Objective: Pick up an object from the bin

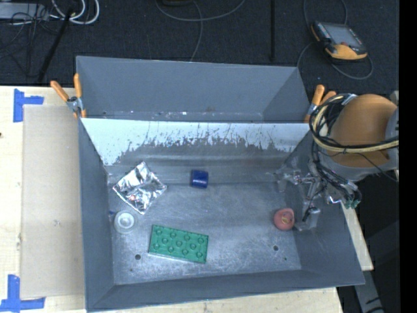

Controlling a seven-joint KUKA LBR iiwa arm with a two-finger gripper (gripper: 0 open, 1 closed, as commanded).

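Note:
My gripper [306, 215] hangs low at the right end of the bin, close to the right wall. A small pink round thing [283, 219] lies on the bin floor just to its left, touching or almost touching the gripper's tip. I see nothing held in the gripper. A blue cube [199, 178] sits farther left, near the back of the floor.
A crumpled piece of silver foil [139, 186] lies at the left of the floor. Below it sits a small whitish round cap [124, 222]. A green studded plate [178, 243] lies flat near the front left. The arm with its orange cover reaches in over the right rim.

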